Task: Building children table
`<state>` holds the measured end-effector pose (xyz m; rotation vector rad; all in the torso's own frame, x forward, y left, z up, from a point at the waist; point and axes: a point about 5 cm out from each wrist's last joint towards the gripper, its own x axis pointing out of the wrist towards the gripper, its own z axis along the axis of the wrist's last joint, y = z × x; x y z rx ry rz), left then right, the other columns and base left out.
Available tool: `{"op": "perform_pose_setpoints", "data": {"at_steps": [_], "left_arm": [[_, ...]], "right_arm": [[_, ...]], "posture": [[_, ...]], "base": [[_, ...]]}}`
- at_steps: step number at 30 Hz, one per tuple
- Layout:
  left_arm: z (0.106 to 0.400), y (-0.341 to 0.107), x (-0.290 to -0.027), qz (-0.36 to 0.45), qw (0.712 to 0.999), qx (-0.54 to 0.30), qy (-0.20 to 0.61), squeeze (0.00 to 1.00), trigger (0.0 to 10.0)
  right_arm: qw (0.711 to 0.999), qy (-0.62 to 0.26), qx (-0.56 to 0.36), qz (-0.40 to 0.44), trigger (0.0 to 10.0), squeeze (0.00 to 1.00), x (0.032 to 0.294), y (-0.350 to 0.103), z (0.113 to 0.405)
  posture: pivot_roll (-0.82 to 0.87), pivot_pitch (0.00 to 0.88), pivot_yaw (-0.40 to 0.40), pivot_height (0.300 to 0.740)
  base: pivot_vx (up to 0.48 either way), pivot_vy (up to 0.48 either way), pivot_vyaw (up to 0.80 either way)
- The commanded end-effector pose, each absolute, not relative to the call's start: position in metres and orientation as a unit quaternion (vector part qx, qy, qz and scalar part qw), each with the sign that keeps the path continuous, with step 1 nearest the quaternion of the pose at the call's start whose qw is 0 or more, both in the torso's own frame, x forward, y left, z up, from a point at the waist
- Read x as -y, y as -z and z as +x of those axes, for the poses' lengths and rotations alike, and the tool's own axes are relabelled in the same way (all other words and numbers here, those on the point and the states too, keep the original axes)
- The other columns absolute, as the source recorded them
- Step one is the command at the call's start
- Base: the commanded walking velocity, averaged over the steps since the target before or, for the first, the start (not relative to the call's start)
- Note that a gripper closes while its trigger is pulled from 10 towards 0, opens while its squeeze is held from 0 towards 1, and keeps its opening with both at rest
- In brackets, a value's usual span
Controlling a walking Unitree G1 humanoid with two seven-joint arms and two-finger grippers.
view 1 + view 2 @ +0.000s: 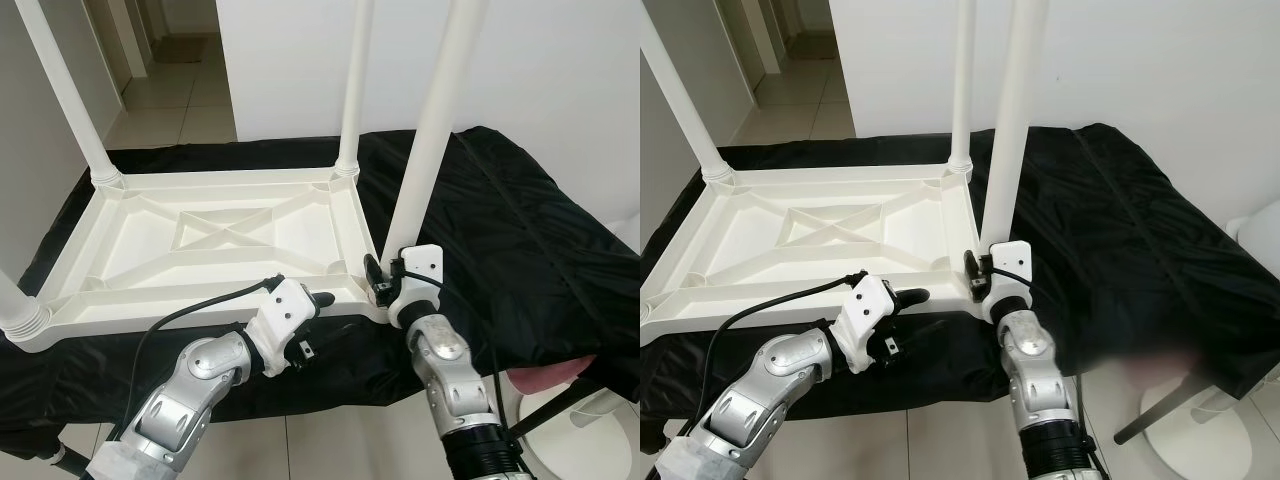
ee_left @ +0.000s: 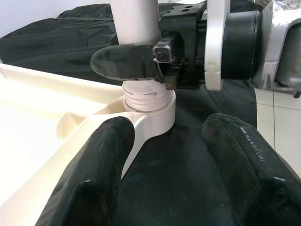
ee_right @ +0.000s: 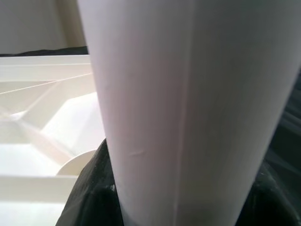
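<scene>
Tabletop (image 1: pixel 210 240) lies upside down on black cloth (image 1: pixel 520 230), legs pointing up. Right gripper (image 2: pixel 141 63) pinches near-right leg (image 1: pixel 425 130) just above its threaded corner socket (image 2: pixel 153 110). Left gripper (image 2: pixel 169 165), fingers spread, hovers beside that socket, holding nothing.

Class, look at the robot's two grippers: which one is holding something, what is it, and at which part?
The right gripper grips the near-right table leg at its base, just above the threaded socket. The left gripper is open, holding nothing.

white plastic upside-down kids table (image 1: pixel 820 235) on black cloth-covered surface (image 1: pixel 1120 230); right gripper (image 1: pixel 985 272) clamped round the near white tubular leg (image 1: pixel 1012 120); left gripper (image 1: pixel 902 300) alongside
</scene>
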<state>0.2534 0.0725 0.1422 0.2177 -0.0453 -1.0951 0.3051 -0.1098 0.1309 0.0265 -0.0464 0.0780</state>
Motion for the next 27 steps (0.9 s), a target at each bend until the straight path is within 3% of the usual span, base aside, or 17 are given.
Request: {"op": "perform_pose_setpoints", "data": {"at_steps": [1, 5, 6, 8, 9, 20, 21, 27], "left_arm": [[0.254, -0.143, -0.072, 0.107, 0.845, 0.021, 0.524, 0.0, 10.0], [0.254, -0.144, -0.071, 0.108, 0.844, 0.023, 0.524, 0.0, 10.0], [0.254, -0.144, -0.071, 0.108, 0.844, 0.023, 0.524, 0.0, 10.0], [0.254, -0.144, -0.071, 0.107, 0.844, 0.023, 0.525, 0.0, 10.0], [0.254, -0.144, -0.072, 0.108, 0.844, 0.023, 0.525, 0.0, 10.0], [0.262, -0.149, -0.077, 0.114, 0.848, 0.029, 0.516, 0.0, 10.0], [0.262, -0.149, -0.077, 0.115, 0.848, 0.029, 0.516, 0.0, 10.0], [0.265, -0.151, -0.077, 0.117, 0.851, 0.035, 0.511, 0.0, 10.0]], "right_arm": [[0.999, -0.003, -0.032, 0.032, 10.0, 0.0, 0.104, -0.112, 0.299], [0.999, 0.006, -0.027, 0.043, 10.0, 0.0, 0.101, -0.115, 0.299], [0.999, -0.001, -0.008, 0.049, 10.0, 0.15, 0.106, -0.12, 0.299], [0.999, -0.002, -0.004, 0.049, 10.0, 0.15, 0.108, -0.121, 0.298], [0.998, -0.01, 0.005, 0.055, 10.0, 1.0, 0.109, -0.123, 0.297], [0.994, -0.106, 0.025, 0.029, 10.0, 1.0, 0.128, -0.13, 0.295], [0.991, -0.129, 0.027, 0.025, 10.0, 0.0, 0.13, -0.132, 0.295], [0.974, -0.222, 0.031, 0.0, 10.0, 0.0, 0.146, -0.134, 0.3]], "posture": [[-0.02, 0.0, 0.04, 0.74], [-0.03, 0.0, 0.05, 0.74], [-0.03, 0.0, 0.047, 0.74], [-0.03, 0.0, 0.047, 0.74], [-0.03, 0.0, 0.048, 0.74], [-0.04, 0.007, 0.047, 0.74], [-0.04, 0.01, 0.046, 0.74], [-0.04, 0.005, 0.036, 0.74]], "base": [[0.0, 0.0, 0.0], [0.0, 0.0, 0.0], [0.0, 0.0, 0.0], [0.0, 0.0, 0.0], [0.0, 0.0, 0.0], [0.0, 0.0, 0.0], [0.0, 0.0, 0.0], [0.0, 0.0, 0.0]]}}
